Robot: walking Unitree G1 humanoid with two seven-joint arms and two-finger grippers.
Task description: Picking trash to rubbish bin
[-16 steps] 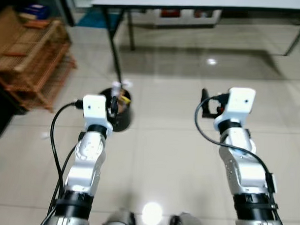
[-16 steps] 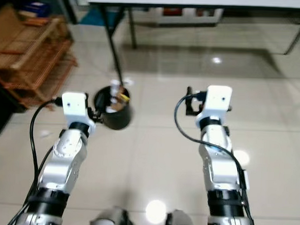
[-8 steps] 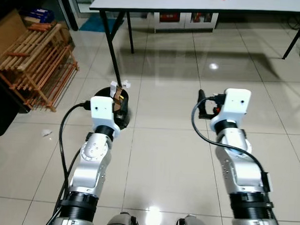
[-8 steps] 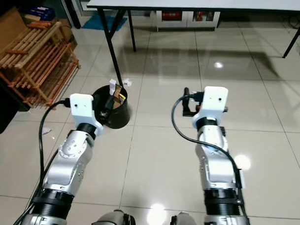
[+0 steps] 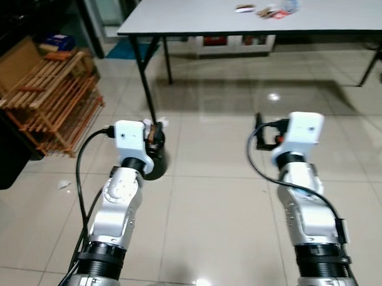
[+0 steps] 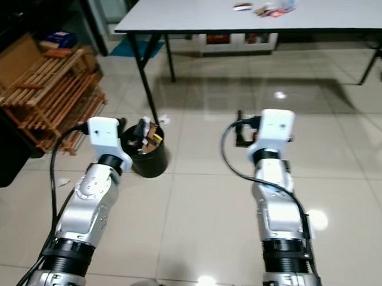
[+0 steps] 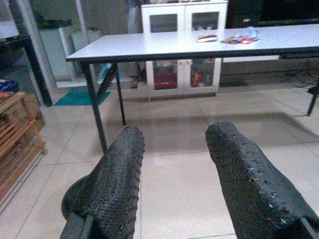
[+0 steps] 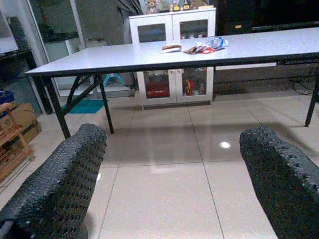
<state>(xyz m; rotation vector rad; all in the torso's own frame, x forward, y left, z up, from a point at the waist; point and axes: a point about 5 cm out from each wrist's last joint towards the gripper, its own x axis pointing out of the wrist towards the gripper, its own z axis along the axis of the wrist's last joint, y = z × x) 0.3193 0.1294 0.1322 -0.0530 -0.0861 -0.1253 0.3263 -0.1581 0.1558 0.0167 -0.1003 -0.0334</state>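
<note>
Glossy tiled floor, slatted wooden rack, matt grey table, pincer fingers dimpled black rubber.

Even indoor light, bright ceiling-lamp glare on glossy floor tiles, dim left edge, slightly soft focus

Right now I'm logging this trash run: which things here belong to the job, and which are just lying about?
Job:
round black rubbish bin on the floor
wrappers on the long grey table
white scrap on the tiles

Lying about:
slatted wooden rack
white glass-door cabinet
</note>
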